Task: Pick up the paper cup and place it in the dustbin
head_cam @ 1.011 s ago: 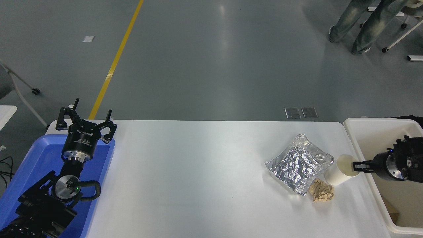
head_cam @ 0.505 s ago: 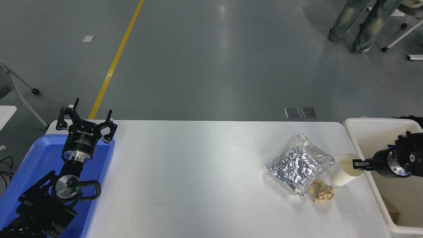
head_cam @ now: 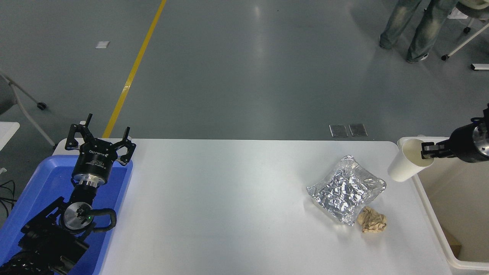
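The right gripper [head_cam: 427, 149] pinches the rim of the paper cup [head_cam: 407, 161], which hangs tilted in the air over the far-left corner of the dustbin [head_cam: 431, 209].

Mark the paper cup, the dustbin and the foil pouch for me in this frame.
paper cup [head_cam: 402, 170]: head view, on its outer side wall.
dustbin [head_cam: 428, 205]: head view, on its left rim.
foil pouch [head_cam: 345, 190]: head view, on the middle of its crinkled top.
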Motion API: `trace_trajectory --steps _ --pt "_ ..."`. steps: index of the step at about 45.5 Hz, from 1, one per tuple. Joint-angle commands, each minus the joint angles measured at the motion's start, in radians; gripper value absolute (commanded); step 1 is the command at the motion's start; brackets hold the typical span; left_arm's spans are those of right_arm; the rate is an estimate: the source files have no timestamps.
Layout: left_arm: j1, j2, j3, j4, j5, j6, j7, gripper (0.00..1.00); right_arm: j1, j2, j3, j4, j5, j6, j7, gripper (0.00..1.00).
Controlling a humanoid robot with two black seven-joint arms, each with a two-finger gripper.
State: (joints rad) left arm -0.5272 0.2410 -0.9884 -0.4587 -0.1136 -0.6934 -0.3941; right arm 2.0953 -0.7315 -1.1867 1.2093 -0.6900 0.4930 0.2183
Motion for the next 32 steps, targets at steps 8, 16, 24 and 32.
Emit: trace_trajectory --steps 8,16,24,32 --pt "0.003 0.001 0.001 0.000 0.000 0.000 -0.002 1.00 0.161 -0.020 -0.077 0.004 -0.014 0.105 -0.005 0.00" --pt "0.001 0.000 0.001 0.000 -0.001 0.000 -0.002 1.00 0.019 -0.124 -0.116 -0.207 -0.023 0.061 -0.002 0.00" --pt "0.001 0.000 0.001 0.000 -0.001 0.000 -0.002 1.00 -0.266 -0.218 -0.030 -0.488 -0.020 -0.011 0.009 0.00" --pt "0.001 0.000 0.001 0.000 -0.001 0.000 -0.002 1.00 -0.717 -0.256 0.266 -0.643 -0.011 -0.157 0.007 0.00"
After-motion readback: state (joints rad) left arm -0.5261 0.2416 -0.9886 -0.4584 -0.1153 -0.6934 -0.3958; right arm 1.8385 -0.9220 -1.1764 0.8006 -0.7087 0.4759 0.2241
